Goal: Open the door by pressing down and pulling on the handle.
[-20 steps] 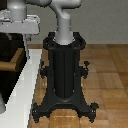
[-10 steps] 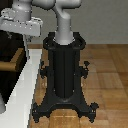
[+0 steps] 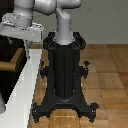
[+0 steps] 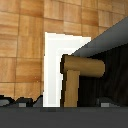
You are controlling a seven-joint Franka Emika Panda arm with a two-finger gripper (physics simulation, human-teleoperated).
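The black door (image 3: 6,50) stands at the exterior view's left, set in a white frame (image 3: 25,85). Its tan handle (image 3: 13,63) sticks out from the panel, below my gripper (image 3: 20,37). The gripper hangs a little above the handle and is apart from it. In the wrist view the handle (image 4: 82,66) is an L-shaped wooden bar against the black door (image 4: 110,80), next to the white frame (image 4: 52,65). The dark fingertips (image 4: 20,101) stand wide apart on either side of the handle's lower bar, with nothing between them gripped.
The arm's black pedestal (image 3: 64,75) with its spread feet stands on the wooden floor (image 3: 110,80), just to the exterior view's right of the white frame. The grey arm links (image 3: 60,15) reach over from the pedestal's top.
The gripper has come down slightly toward the handle. The door and the handle have not moved.
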